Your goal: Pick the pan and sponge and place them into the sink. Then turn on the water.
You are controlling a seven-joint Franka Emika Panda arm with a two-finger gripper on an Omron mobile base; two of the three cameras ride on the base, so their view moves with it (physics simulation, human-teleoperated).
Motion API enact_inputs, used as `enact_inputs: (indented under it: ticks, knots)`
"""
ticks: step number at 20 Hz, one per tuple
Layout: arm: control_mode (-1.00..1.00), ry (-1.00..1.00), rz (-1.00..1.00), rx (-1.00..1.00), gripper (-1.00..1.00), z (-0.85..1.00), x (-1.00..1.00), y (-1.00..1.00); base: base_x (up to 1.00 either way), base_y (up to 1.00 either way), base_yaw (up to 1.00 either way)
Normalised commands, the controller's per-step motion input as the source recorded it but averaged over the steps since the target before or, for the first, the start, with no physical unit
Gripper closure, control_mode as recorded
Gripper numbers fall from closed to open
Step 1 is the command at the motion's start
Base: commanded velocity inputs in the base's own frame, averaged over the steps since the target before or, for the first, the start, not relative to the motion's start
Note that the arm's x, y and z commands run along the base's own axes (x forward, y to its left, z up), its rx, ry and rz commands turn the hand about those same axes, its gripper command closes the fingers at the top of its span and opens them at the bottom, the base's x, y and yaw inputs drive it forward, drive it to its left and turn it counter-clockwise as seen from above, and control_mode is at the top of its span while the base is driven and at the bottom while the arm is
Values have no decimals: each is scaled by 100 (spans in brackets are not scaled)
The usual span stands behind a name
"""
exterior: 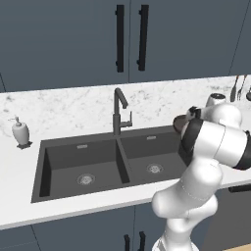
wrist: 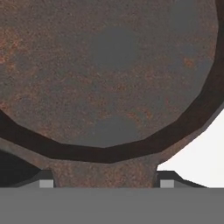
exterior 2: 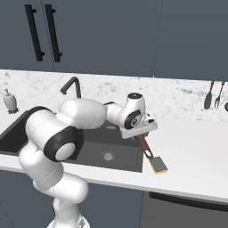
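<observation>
Pan (wrist: 109, 74), dark brown and rust-mottled, is held up off the white surface (exterior 2: 196, 151) by the gripper, its round bowl over the back right corner of the sink and taking up most of the hand view; its short handle (exterior 2: 144, 146) is pointing toward the near edge of the surface; the tool (wrist: 104, 183) is sitting low over the root of that handle, one dark fingertip (wrist: 46, 181) showing on each side of it, the jaws standing partly apart around the handle and holding it; the sponge (exterior 2: 158, 165), yellow with a grey-green top, is lying at the near end of the handle, touching it or just beside it; the double-basin sink is sitting dry, with a silver drain in each basin; the dark angular faucet (exterior: 119, 112) is rising behind the divider; a soap dispenser (exterior: 20, 132) is standing far left of the sink; utensils (exterior 2: 213, 95) are hanging against the marbled wall at the far right.
</observation>
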Motion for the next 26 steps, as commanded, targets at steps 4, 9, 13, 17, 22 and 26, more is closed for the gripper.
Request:
enact_inputs:
  ticks: [4, 9, 13, 17, 22, 26]
  knots:
    - [-100, 0, 0, 0, 100, 1, -2, 27, 0, 0, 0]
    - [-100, 0, 0, 0, 100, 0, -1, 22, 0, 0, 0]
    - [-100, 0, 0, -1, 100, 0, 0, 28, 0, 0, 0]
    - [-100, 0, 0, 0, 100, 0, 0, 21, 0, 0, 0]
    - [-100, 0, 1, 0, 100, 0, 0, 9, 0, 0, 0]
    - [-100, 0, 2, 0, 100, -7, 0, 4, 0, 0, 0]
